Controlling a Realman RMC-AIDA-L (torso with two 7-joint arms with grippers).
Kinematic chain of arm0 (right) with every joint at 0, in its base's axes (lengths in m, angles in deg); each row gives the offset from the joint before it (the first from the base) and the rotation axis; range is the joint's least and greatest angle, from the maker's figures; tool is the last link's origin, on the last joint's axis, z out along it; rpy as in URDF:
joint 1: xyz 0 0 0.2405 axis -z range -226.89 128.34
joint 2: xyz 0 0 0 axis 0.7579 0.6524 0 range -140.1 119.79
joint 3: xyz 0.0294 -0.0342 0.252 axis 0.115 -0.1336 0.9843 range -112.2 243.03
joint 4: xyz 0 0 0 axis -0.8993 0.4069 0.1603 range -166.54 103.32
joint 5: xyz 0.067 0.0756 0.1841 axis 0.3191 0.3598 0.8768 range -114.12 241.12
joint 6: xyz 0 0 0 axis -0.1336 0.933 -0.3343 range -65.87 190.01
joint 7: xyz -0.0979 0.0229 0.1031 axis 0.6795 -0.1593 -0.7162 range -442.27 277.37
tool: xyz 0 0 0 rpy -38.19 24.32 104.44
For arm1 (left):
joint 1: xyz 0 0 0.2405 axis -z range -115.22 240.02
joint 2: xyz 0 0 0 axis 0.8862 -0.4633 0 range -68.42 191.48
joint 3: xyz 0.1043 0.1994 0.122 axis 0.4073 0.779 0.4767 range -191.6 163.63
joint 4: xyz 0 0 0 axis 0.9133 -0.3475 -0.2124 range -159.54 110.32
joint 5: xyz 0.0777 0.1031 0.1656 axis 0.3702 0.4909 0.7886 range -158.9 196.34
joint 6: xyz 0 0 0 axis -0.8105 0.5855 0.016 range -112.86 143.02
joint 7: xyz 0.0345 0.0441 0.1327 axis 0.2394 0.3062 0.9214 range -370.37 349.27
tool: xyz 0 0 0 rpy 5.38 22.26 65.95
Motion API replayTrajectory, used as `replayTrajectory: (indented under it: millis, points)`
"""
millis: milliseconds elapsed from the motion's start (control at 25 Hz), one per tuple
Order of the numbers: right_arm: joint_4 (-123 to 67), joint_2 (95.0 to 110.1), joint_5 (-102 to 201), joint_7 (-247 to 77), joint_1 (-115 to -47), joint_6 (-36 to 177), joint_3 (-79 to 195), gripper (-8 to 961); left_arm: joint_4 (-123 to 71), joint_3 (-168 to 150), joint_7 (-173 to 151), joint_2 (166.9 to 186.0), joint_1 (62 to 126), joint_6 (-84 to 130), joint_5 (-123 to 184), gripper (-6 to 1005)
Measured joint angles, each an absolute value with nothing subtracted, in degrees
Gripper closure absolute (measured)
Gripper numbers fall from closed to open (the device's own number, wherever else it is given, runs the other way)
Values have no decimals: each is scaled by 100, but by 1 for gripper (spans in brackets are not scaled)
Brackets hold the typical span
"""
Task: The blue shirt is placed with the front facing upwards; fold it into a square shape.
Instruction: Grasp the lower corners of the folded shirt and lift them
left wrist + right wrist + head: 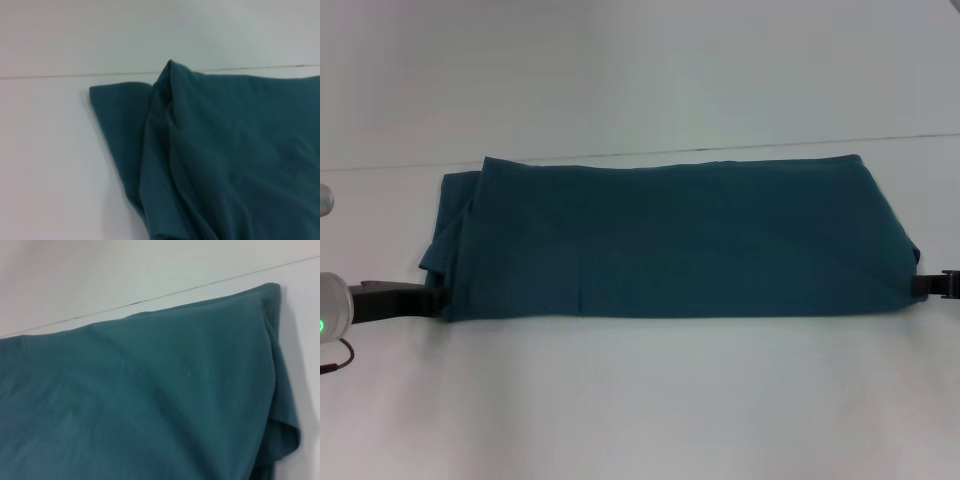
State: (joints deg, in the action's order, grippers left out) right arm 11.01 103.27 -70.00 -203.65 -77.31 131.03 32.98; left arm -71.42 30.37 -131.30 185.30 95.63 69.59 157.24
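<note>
Head view: the blue shirt (670, 240) is seen folded into a long band across the desk (640, 410), no lettering showing. Crosswise folds are judged outstanding. Left end effector (432, 298) and right end effector (928, 285) meet its near corners; grip cannot be told.

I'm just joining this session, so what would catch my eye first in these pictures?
The blue shirt, folded into a long band with no lettering showing, lies across the white table. The left gripper sits at its near left corner and the right gripper at its near right corner.
</note>
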Motion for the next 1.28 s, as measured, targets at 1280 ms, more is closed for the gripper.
replayTrajectory:
  millis: [1280]
  points:
    - [1155, 10197, -6991, -19987, -7395, 13526, 3884, 919, -8216, 2859, -13487, 18502, 9052, 8611, 15810, 997]
